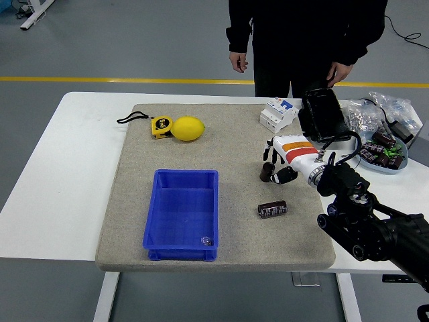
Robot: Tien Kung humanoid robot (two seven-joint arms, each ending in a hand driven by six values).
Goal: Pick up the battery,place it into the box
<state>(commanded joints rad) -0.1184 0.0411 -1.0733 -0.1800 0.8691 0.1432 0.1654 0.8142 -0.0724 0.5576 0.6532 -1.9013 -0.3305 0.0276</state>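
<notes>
The dark cylindrical battery (272,210) lies on the grey mat (234,144), open mat on all sides, right of the blue plastic box (181,214). The right robot hand (277,169) clasps a second dark cylinder (266,172) above the battery.

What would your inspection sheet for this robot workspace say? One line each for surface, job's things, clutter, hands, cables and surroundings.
Surface: white table with a grey mat on it.
Job's things: one battery lies on the mat; another dark cylinder is in the right hand; blue box is nearly empty, a small item in its near corner.
Clutter: lemon, tape measure, white breaker, black device, tray of parts.
Hands: right closed on the cylinder; left nothing seen.
Cables: black cable on the floor.
Surroundings: person standing at far side, hands down.
</notes>
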